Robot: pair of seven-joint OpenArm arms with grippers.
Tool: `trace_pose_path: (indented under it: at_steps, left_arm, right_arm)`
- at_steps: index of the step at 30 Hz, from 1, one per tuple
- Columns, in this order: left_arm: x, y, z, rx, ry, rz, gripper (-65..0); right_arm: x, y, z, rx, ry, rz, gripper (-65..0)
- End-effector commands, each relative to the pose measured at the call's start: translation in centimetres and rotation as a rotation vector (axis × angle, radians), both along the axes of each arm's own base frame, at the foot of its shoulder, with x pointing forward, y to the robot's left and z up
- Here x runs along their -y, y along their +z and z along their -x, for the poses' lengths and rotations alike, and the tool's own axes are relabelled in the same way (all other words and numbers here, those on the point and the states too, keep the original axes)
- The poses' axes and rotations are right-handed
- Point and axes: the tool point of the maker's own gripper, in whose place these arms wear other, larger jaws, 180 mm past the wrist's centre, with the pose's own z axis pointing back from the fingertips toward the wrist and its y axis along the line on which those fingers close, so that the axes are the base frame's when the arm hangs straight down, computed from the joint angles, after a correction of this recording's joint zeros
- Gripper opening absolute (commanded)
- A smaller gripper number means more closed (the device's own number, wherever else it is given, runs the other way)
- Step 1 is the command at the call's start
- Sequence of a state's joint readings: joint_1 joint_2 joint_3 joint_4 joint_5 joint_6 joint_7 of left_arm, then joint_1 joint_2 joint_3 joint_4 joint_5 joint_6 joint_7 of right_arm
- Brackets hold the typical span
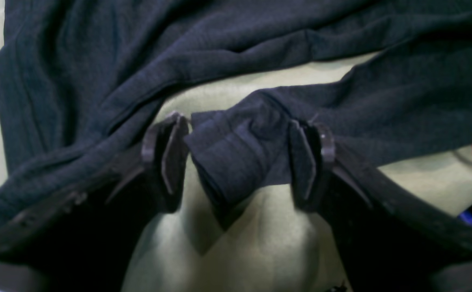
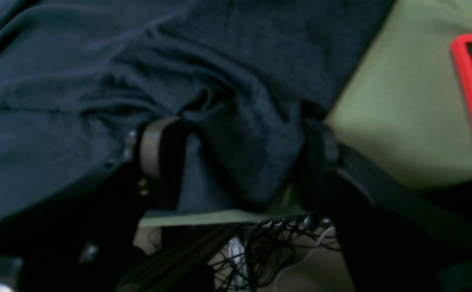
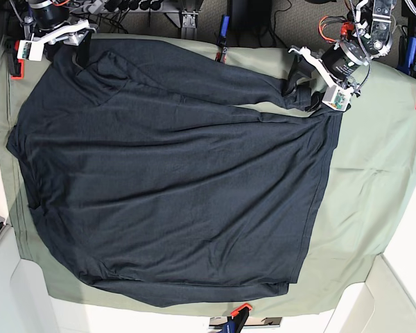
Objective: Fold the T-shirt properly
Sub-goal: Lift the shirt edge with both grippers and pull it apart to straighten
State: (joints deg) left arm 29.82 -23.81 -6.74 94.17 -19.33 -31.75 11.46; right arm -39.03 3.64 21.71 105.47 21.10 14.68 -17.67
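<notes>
Base view gives me the surface best: a pale olive-green cloth (image 3: 374,180) with faint creases, visible along the right side and in narrow strips at the left and bottom. The dark T-shirt (image 3: 173,180) lies across it from the upper left to the lower right, its body broad and lightly rumpled, with a long strip of fabric running along the top of the frame. A slim gap of green shows between that strip and the body, right of top center.

My left gripper (image 1: 236,162) is at the upper right of the base view; up close, its fingers are spread, with the bunched end of the dark strip between them. My right gripper (image 2: 240,162) is at the upper left, fingers also apart, a ruck of shirt fabric between them.

Around the edges I see a red-and-black clamp (image 3: 241,310) at the bottom, and further red pieces near the upper left and upper right. Beyond the cloth's edge, low in the right wrist view, tangled black cables (image 2: 260,243) and one pale cable (image 2: 300,259) lie over a brownish-gray floor (image 2: 313,275).
</notes>
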Motion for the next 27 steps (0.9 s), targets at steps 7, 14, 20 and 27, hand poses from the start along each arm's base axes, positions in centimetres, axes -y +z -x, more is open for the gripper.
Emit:
trace_pose_path:
  at_steps: [7, 14, 20, 27]
  left_arm:
    - [-1.2, -0.9, 1.0, -0.047, -0.009, -0.077, -65.0]
    - [-2.2, 2.0, 0.7, 0.005, -0.028, 0.009, -65.0]
    - [-6.3, 5.9, -0.9, 0.112, 0.112, 0.065, -65.0]
    - [-6.5, 8.8, -4.8, 0.205, 0.046, 0.038, -65.0]
  right_arm:
    - [1.2, 0.5, -0.6, 0.011, 0.028, 0.109, -65.0]
    - [1.4, 2.4, -1.5, 0.061, 0.066, 0.140, -65.0]
    - [2.0, 6.2, -4.3, 0.184, 0.055, 0.170, -65.0]
    - [2.4, 6.9, -9.3, 0.282, 0.028, 0.155, -65.0]
